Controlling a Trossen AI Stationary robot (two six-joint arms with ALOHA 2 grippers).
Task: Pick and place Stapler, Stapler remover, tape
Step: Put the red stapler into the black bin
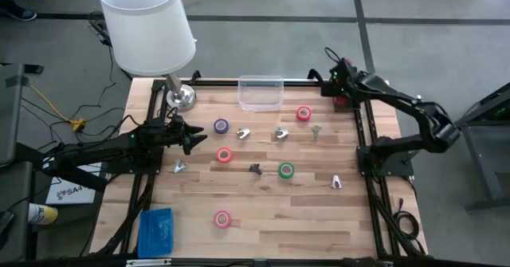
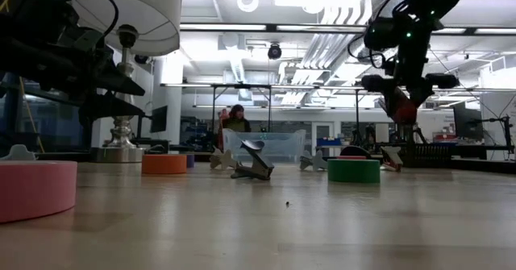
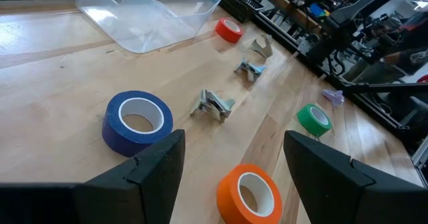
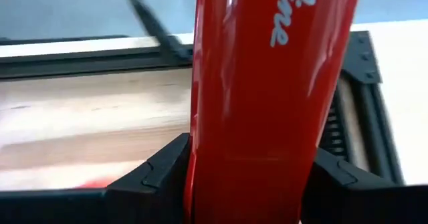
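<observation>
My right gripper [image 1: 341,94] is shut on the red stapler [image 4: 267,83] above the table's far right corner, also seen in the low view [image 2: 403,107]. The clear bin [image 1: 260,92] sits at the far middle. Tape rolls lie flat on the wood: purple [image 1: 221,126], red [image 1: 303,113], pink [image 1: 224,155], green [image 1: 285,170] and another pink [image 1: 221,217]. Small staple removers [image 1: 280,131] are scattered between them. My left gripper [image 3: 234,158] waits open at the left edge, with the purple roll [image 3: 137,122] just ahead of it. My right gripper pinches the stapler's two long sides [image 4: 200,164] between its two fingers [image 4: 157,174]. The fingers slant down from above. The stapler's red body runs on past the fingertips, and it is lifted clear of the table.
A white-shaded lamp [image 1: 147,24] stands on its metal base [image 1: 182,97] at the far left. A blue packet [image 1: 155,229] lies at the near left corner. Black frame rails [image 1: 362,139] run along the table's right side. A person [image 2: 236,118] shows far behind the table.
</observation>
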